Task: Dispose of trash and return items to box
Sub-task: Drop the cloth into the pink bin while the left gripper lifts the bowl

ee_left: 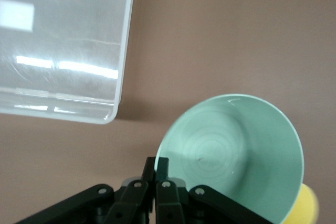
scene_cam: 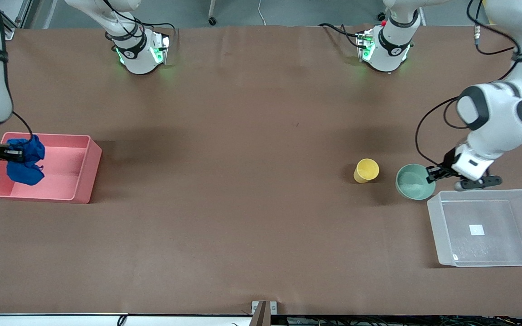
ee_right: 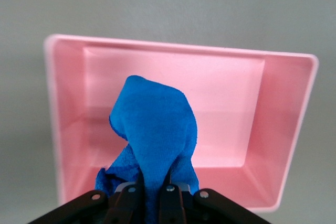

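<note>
While both arms were at work: two grippers, one at each end of the brown counter.
Left gripper: its fingers were pinched tight on the rim of the mint-green bowl, one inside the wall and one outside.
Bowl count: one, tilted in the left wrist view, close to the corner of the clear tub and not inside it; whether it touched the counter I could not tell.
Right gripper: fingers clamped on the blue cloth, which hung in folds from them over the pink bin.
Cloth count: one wad, held above the bin's interior in the right wrist view, its lower folds dangling toward the pink floor.
Cup count: one yellow cup, standing on the counter just beside the bowl, toward the right arm's end from it.
Containers: two; the pink bin at the right arm's end, the clear tub at the left arm's end with one white square sticker on its base.
</note>
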{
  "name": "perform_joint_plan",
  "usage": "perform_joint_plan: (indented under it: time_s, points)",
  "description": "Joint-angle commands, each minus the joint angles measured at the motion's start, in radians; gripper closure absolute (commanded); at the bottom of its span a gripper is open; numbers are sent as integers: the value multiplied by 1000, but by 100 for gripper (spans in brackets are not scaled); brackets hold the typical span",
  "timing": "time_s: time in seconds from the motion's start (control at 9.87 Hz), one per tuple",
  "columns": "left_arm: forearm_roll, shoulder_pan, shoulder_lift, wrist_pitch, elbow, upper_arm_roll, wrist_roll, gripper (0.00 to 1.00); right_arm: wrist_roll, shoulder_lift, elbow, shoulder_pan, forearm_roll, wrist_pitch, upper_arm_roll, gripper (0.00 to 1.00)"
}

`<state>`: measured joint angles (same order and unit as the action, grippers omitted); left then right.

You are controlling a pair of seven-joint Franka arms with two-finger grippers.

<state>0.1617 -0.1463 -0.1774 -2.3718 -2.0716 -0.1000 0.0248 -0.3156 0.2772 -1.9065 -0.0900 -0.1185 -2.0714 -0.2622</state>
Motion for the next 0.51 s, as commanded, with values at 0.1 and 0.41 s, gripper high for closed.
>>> perform_joint_plan:
  time_s: [0.1,0.41]
  points:
    - [4,-21,-134,126,250,6,49,100,-69,120,-116,-19,-9,-287,-11,90]
    - [-94,-136,-372,128,546,5,179,100,-60,143,-123,-16,3,-311,-9,0]
